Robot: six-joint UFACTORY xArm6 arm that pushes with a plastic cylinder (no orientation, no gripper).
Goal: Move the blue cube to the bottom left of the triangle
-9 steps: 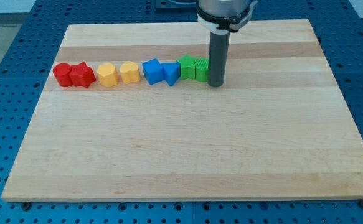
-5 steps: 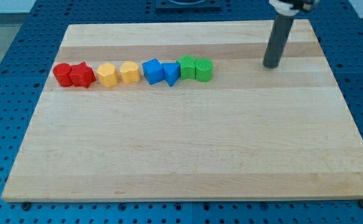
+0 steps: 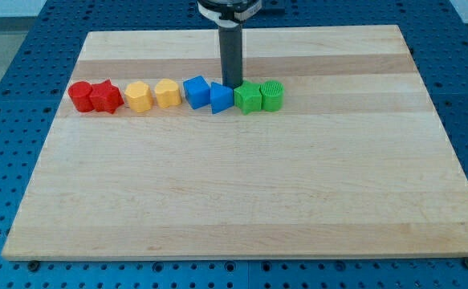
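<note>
Blue cube (image 3: 196,91) lies left of my tip (image 3: 232,86).

My tip (image 3: 232,86) stands just behind the triangle (image 3: 221,98), cube (image 3: 197,91) left.

You have only one view here. It looks down at a slant from the near side of the wooden board (image 3: 242,201), showing the whole board and some of the blue holed table (image 3: 9,120) around it. The rod enters from the view's top.
</note>
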